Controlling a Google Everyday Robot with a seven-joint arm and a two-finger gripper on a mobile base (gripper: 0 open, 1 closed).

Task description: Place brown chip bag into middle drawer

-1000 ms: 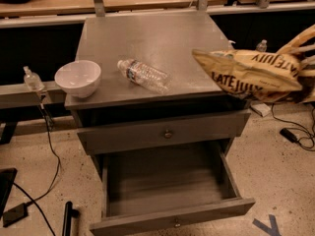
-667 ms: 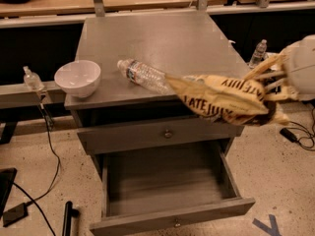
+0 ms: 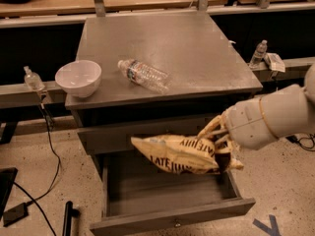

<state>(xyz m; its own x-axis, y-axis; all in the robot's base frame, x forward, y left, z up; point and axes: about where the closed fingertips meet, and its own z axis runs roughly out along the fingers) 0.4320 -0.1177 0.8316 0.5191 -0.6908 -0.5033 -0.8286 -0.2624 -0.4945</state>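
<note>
The brown chip bag (image 3: 184, 154) is crinkled, pale yellow with dark lettering, and lies sideways in the air. My gripper (image 3: 220, 146) is shut on its right end, coming in from the right. The bag hangs just above the open middle drawer (image 3: 167, 200), in front of the closed upper drawer (image 3: 113, 137). The middle drawer is pulled out and its grey inside shows nothing in it. Its knob is barely seen at the front edge.
On the cabinet top (image 3: 197, 53) lie a clear plastic bottle (image 3: 143, 75) and a white bowl (image 3: 78, 77) at the left edge. A small bottle (image 3: 259, 53) stands on the ledge at right. Cables and a dark object lie on the floor at left.
My gripper has carried the bag down and to the left, from cabinet-top height at the right to just above the open middle drawer.
</note>
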